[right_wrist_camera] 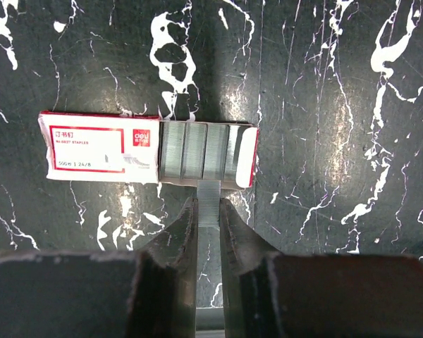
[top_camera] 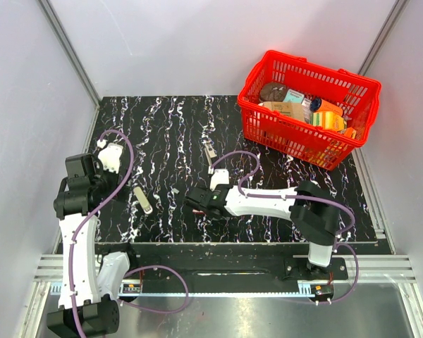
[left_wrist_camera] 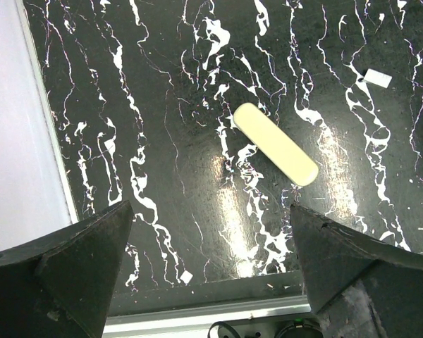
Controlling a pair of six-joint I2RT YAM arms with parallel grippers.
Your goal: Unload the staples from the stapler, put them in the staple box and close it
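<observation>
Two arms at work, with a staple strip [right_wrist_camera: 209, 191] pinched on the right and the stapler [left_wrist_camera: 275, 143] lying loose on the left.
Nearest me, my right gripper [right_wrist_camera: 209, 210] is pressed onto that strip, whose far end reaches the edge of the open staple box [right_wrist_camera: 102, 146] just beyond the fingertips. My left gripper [left_wrist_camera: 211, 218] hangs spread wide, holding nothing, above the cream stapler lying flat near the left front of the marbled table [top_camera: 162, 127]. Farther back sits a small metal piece [top_camera: 210, 151]. A red basket [top_camera: 317, 70] fills the far right corner.
</observation>
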